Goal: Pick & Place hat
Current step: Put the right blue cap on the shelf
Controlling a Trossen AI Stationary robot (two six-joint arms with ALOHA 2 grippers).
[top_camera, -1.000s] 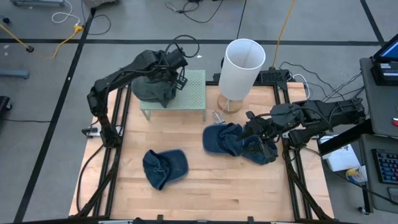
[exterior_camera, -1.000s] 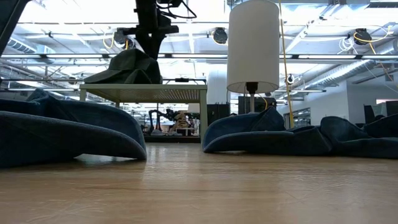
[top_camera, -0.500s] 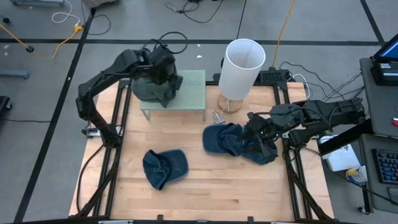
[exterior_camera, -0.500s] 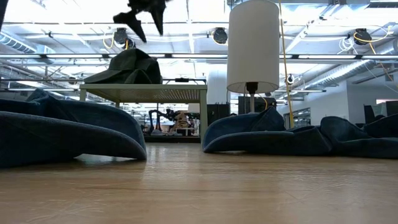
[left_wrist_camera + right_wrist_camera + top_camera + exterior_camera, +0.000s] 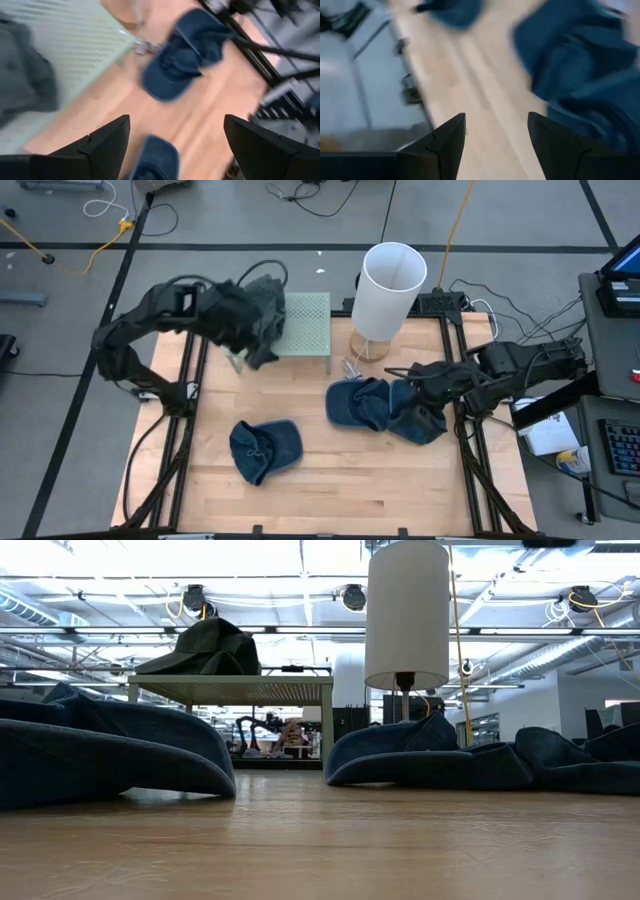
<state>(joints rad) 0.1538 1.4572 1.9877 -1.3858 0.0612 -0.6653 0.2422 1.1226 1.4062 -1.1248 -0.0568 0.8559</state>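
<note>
With the left end effector (image 5: 172,145) spread wide and empty at upper left, the dark hat (image 5: 205,648) on the green stand (image 5: 305,330) could slide off if clipped.

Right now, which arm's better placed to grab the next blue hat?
Probably right: the right gripper, open and empty, is right over the blue hats by the lamp. The left gripper, also open, is by the green stand.
</note>
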